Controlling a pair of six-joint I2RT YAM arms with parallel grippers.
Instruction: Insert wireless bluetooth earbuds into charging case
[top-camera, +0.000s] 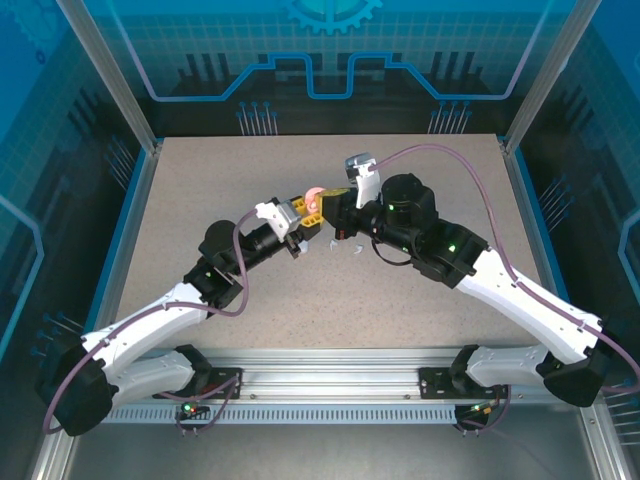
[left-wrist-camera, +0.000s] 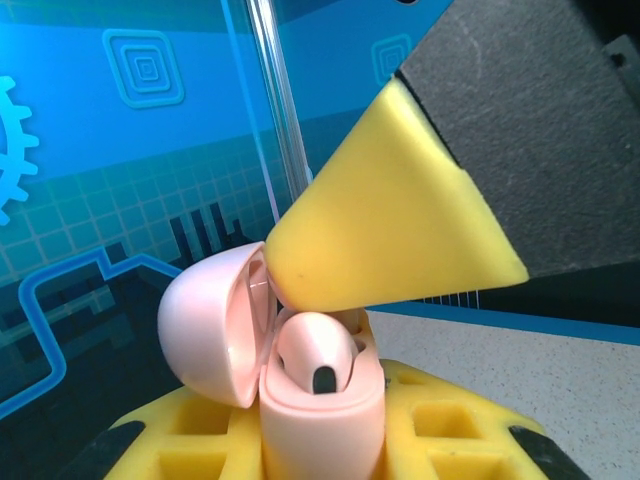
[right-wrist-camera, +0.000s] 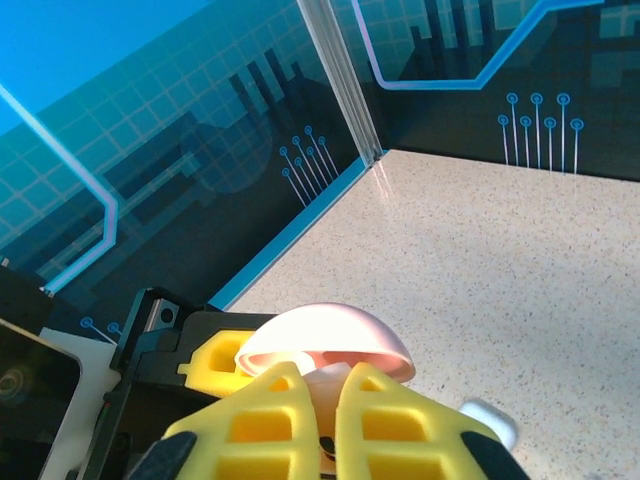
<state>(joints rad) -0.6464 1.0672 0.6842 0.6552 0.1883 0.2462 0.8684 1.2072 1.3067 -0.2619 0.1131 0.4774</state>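
The speckled desk (top-camera: 200, 200) carries both arms, which meet over its middle. The left arm (top-camera: 150, 320) reaches in from the near left corner and the right arm (top-camera: 520, 290) from the near right. The left fingers (top-camera: 303, 214) are clamped on the base of a pink case (left-wrist-camera: 320, 410), holding it upright above the desk with its lid swung open. The right fingers (left-wrist-camera: 330, 255) are closed together, tips pressing at the case's open mouth; whether they hold anything I cannot tell. A pink earbud (left-wrist-camera: 315, 355) sits in the case. A white earbud (right-wrist-camera: 490, 420) lies on the desk near its middle.
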